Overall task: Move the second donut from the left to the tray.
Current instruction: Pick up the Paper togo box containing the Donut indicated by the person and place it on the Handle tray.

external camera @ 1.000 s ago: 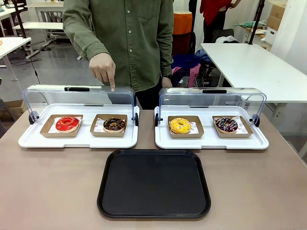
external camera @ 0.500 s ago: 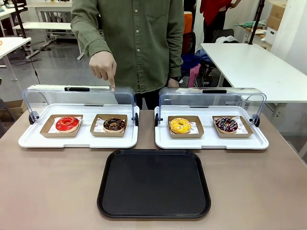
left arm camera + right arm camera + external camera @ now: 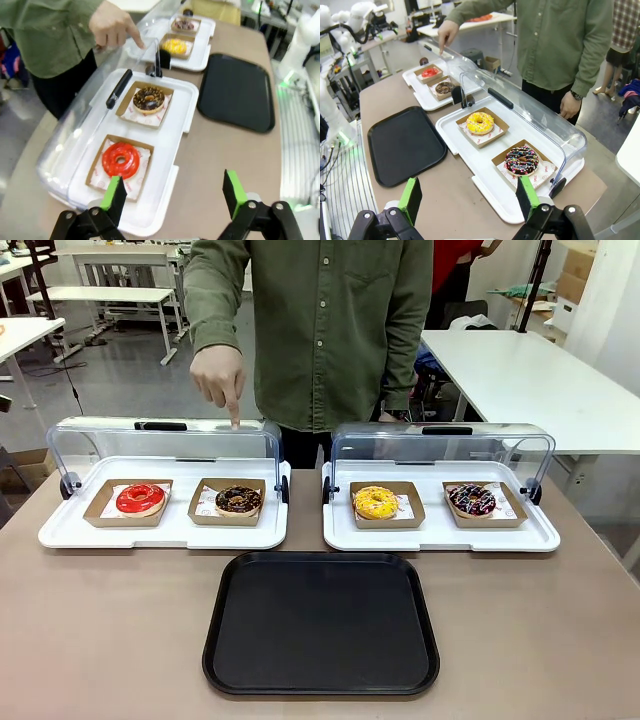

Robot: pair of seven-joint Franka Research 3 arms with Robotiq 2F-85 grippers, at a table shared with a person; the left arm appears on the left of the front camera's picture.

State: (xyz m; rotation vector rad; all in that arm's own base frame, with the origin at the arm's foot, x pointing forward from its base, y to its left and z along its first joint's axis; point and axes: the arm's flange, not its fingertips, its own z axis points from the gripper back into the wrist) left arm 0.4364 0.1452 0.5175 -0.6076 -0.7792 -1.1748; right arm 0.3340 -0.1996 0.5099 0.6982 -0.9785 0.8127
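Note:
The second donut from the left (image 3: pixel 238 500) is chocolate-brown with light sprinkles, in a small brown box on the left white tray; it also lies mid-frame in the left wrist view (image 3: pixel 148 98) and far off in the right wrist view (image 3: pixel 443 87). The black tray (image 3: pixel 322 623) lies at the table's near centre, seen too in both wrist views (image 3: pixel 237 91) (image 3: pixel 405 142). A person's hand (image 3: pixel 219 378) points down above the brown donut's lid. My left gripper (image 3: pixel 173 192) hangs open above the table near the red donut. My right gripper (image 3: pixel 469 195) is open with nothing between its fingers.
A red-iced donut (image 3: pixel 140 499) sits left of the brown one. The right white tray (image 3: pixel 440 530) holds a yellow donut (image 3: pixel 376 503) and a dark drizzled donut (image 3: pixel 472 500). Clear domed lids (image 3: pixel 165 440) stand raised behind both trays. The person stands at the far edge.
The person has stepped to the right behind the table while the pointing hand stays above the brown donut. Nothing on the table moved.

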